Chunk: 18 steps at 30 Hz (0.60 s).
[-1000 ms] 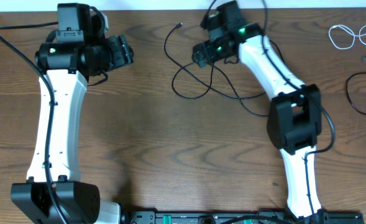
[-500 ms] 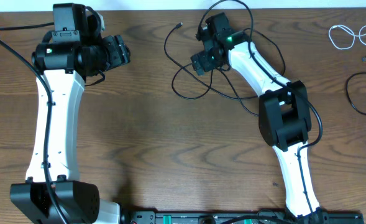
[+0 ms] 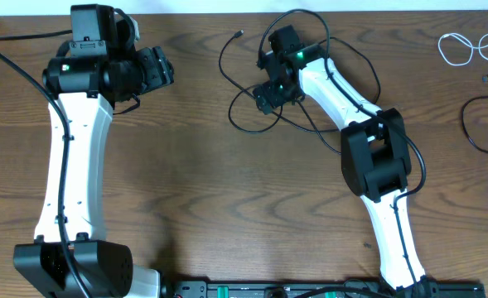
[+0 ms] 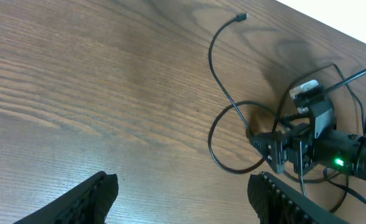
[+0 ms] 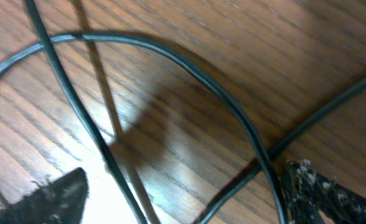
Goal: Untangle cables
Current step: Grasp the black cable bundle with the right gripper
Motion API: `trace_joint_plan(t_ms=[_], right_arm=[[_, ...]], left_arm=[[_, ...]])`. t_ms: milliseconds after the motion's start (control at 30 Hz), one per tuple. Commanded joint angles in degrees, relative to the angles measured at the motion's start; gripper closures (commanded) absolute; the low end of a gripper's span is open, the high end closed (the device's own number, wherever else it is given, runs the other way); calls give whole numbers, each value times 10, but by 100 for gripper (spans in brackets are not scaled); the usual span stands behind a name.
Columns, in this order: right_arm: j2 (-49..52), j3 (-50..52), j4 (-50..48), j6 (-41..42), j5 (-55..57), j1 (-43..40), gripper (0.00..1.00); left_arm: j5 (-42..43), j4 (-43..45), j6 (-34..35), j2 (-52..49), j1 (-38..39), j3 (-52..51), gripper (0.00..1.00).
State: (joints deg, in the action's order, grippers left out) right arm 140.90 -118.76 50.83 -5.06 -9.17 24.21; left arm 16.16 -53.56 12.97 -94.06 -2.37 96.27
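The black cable [image 3: 221, 58] is thin, light and very bendy. It will probably flop and slide when pulled, and a smooth cord like this can slip out of a weak pinch. A good place to take hold looks like one single strand just beside a crossing, not the crossing itself. Its free end is another good place.

It lies on the bench [image 3: 227, 207] near the far edge, curled in loops that cross each other, so it has no single long line. Its small plug [image 3: 240, 34] points away toward the far edge, a little to the right. From there the cord curves down into the loops and runs off to the right under the right arm.

The right pincer [image 5: 183, 180] is low over the loops and wide open. Strands lie between its fingers, but it grips nothing. The left pincer [image 4: 183, 183] is also open and empty, over bare wood.

The white cable [image 3: 455, 51] lies bunched in the far right corner, well apart.
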Motion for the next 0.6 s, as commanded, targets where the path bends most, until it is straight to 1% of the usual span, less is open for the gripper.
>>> trace_joint_plan(t_ms=[0,200,333,400,500,567], right_arm=[[20,4,25,-43,-49,6,5],[20,4,34,-84,-43,12,3],[25,4,37,-118,-42,21,5],[26,4,41,-132,-22,29,7],[27,4,47,-149,43,46,8],[27,5,48,-154,69,54,11]], left_arm=[[-4,0,-14,-4,-2,2,27],[-4,0,-14,-4,-2,2,27],[-4,0,-14,-4,-2,2,27],[-4,-2,-14,-4,-2,2,27],[-4,-2,-14,-4,-2,2,27],[-4,-2,-14,-4,-2,2,27]])
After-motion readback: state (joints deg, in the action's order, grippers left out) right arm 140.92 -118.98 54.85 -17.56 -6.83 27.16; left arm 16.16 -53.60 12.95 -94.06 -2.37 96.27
